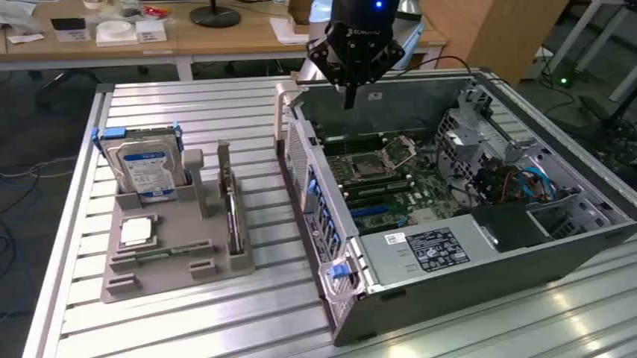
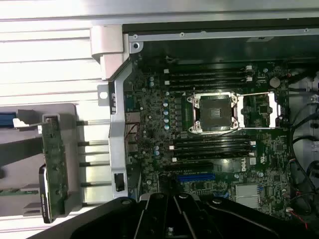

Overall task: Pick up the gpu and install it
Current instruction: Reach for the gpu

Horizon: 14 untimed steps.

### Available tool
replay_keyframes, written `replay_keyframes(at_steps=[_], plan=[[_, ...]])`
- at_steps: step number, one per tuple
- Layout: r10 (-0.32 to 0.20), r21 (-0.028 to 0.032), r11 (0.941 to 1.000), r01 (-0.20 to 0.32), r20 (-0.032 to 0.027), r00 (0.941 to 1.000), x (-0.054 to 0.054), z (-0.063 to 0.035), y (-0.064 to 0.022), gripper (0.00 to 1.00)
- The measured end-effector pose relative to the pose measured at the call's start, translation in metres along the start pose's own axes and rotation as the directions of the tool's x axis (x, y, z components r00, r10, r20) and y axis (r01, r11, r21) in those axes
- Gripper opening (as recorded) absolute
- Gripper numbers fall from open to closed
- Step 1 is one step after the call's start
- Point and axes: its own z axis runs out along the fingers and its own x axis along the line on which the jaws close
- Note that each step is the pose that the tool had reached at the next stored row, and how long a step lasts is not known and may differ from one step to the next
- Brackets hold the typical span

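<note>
The hand hangs with its fingers together and nothing in them over the open computer case, above the motherboard. By that, the pick-up step looks not yet begun. The gpu stands on edge in the grey holder on the table. It is near the hard drive, well apart from the hand, toward the exterior view's left. Grasping it would seem to call for parted fingers, aligned over the card's thin upper edge.
</note>
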Motion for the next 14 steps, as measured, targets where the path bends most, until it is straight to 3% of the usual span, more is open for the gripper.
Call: replay_keyframes(at_steps=[6, 14], plan=[[0.0, 0.0, 1.0, 0.0, 0.0, 1.0, 0.003, -0.0001, -0.0003, 0.11], [0.0, -0.0001, 1.0, 0.0, 0.0, 1.0, 0.016, -0.0004, -0.0014, 0.11]])
